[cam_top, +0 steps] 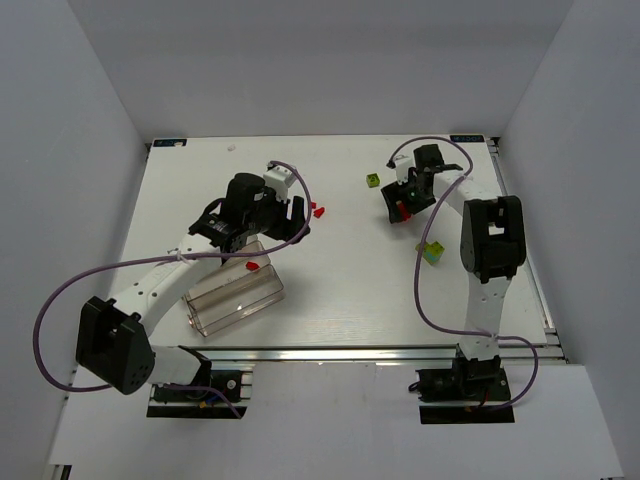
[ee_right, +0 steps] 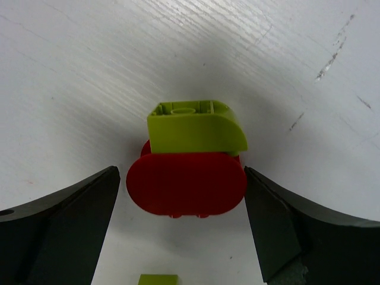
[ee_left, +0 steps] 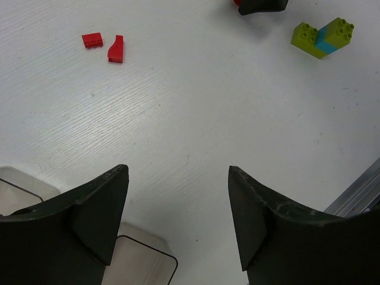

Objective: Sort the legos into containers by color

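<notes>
The left pincer (ee_left: pixel 178 219) hangs spread and empty over the table (ee_left: pixel 196 119), just past the containers (cam_top: pixel 235 295); two small red legos (ee_left: pixel 92 40) lie further beyond the containers. Well right of the containers, the right pincer (ee_right: pixel 181 184) stands spread, its jaws flanking a red-and-lime stack (ee_right: pixel 190 127) on the table; a lime-and-cyan stack (cam_top: pixel 432 252) also lies well right of the containers.
</notes>
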Robot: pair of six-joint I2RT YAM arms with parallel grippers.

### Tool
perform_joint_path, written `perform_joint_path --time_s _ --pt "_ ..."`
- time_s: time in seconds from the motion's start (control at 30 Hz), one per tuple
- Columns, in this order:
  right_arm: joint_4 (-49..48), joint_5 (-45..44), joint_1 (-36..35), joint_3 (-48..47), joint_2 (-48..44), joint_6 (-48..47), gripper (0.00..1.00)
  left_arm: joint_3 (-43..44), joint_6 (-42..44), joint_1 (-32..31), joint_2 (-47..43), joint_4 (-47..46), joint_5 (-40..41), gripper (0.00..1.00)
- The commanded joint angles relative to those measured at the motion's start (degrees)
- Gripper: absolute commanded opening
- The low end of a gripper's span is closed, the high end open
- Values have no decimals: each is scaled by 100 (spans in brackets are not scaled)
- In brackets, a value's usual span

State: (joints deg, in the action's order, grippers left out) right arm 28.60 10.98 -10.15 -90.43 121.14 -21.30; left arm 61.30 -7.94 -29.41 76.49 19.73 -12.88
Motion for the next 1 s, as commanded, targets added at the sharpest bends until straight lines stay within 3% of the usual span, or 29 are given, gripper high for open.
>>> perform_joint_path --time_s 0.0,0.17,0.5,0.7,0.77,0.87,0.97 --pt "-30 -157 -101 -334 102 -15 89 -57 56 23 -64 23 -21 78" --pt "-47 -369 -145 -335 147 -32 88 -57 56 23 -81 23 -12 78" --pt "-4 -430 -145 -291 155 -50 75 -65 56 23 -99 5 -47 78" --pt "-39 -422 -118 -238 120 -76 40 -74 47 23 -64 -4 -118 78" --pt "-74 -369 -110 -185 33 -128 34 -92 30 23 -55 -30 -179 78" --pt "-39 -10 -101 -1 -300 -373 23 -109 -14 23 -38 -92 -319 78" --pt "23 982 -75 507 -1020 -830 10 -118 -128 23 33 -171 -591 78"
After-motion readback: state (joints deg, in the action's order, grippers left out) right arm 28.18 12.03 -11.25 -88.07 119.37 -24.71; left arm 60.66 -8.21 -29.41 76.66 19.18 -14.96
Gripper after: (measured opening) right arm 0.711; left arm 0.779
